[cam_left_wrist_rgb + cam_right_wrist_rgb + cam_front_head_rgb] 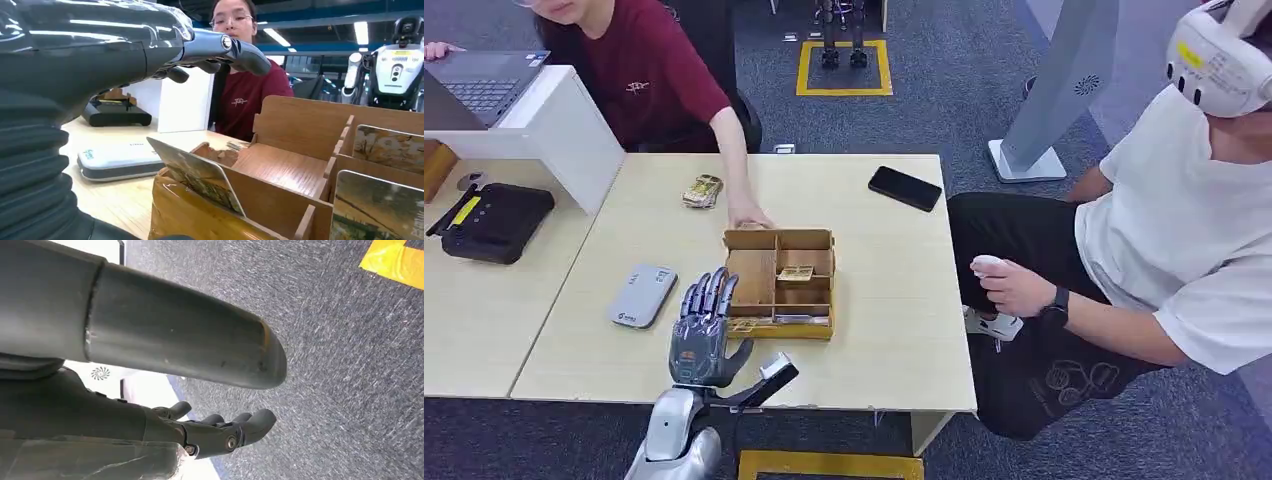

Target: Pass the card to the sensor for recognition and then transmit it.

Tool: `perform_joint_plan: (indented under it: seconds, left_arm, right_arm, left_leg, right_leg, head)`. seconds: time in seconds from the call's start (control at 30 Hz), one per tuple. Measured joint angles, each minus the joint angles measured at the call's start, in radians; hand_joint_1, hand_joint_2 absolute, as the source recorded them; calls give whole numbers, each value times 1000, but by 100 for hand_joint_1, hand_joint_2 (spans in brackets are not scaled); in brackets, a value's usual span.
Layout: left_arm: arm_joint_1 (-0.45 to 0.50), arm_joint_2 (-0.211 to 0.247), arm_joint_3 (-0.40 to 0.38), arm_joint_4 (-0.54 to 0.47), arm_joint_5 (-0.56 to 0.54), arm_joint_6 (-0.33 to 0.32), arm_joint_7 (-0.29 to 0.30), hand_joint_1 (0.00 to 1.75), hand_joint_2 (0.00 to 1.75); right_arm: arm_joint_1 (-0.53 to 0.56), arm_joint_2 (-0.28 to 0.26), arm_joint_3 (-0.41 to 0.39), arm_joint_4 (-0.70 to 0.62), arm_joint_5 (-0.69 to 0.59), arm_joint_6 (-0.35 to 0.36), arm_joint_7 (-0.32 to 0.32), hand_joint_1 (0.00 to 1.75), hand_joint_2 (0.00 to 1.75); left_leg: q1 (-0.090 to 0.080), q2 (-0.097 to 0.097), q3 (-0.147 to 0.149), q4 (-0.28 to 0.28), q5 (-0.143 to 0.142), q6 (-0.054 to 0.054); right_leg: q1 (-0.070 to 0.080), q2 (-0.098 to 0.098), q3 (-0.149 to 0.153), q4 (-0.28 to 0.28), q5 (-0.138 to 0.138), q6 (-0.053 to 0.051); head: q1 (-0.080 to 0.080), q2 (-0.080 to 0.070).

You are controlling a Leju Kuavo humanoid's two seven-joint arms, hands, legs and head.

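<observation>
Card [200,176] leans in box beneath left hand [704,335].

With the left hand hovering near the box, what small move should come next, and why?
Probably lower the left hand onto the card leaning at the near edge of the wooden box and pinch it: the hand is open, holding nothing, and the grey sensor sits beside it.

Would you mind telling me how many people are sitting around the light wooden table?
2: a person in a maroon shirt at the far side, and one in a white shirt wearing a headset at the right.
</observation>
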Motion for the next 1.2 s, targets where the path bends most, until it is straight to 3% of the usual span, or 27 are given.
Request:
perform_joint_plan:
  seconds: [0.33,0.37,1.2]
  left_arm:
    - [0,0,0,0,1,0,-2,0,175]
    - [0,0,0,0,2,0,-2,171,175]
    - [-26,-6,1,77,38,0,-45,175,175]
  right_arm:
    - [0,0,-6,0,1,0,-2,0,0]
    - [0,0,-8,0,1,0,-2,0,0]
    - [-1,0,-17,0,20,2,-4,0,0]
  left_leg:
    - [0,0,0,0,0,0]
    - [0,0,0,0,0,0]
    - [0,0,0,0,0,0]
  right_leg:
    - [0,0,0,0,0,0]
    - [0,0,0,0,0,0]
    - [0,0,0,0,0,0]
  head:
    - [0,0]
    - [0,0]
    - [0,0]
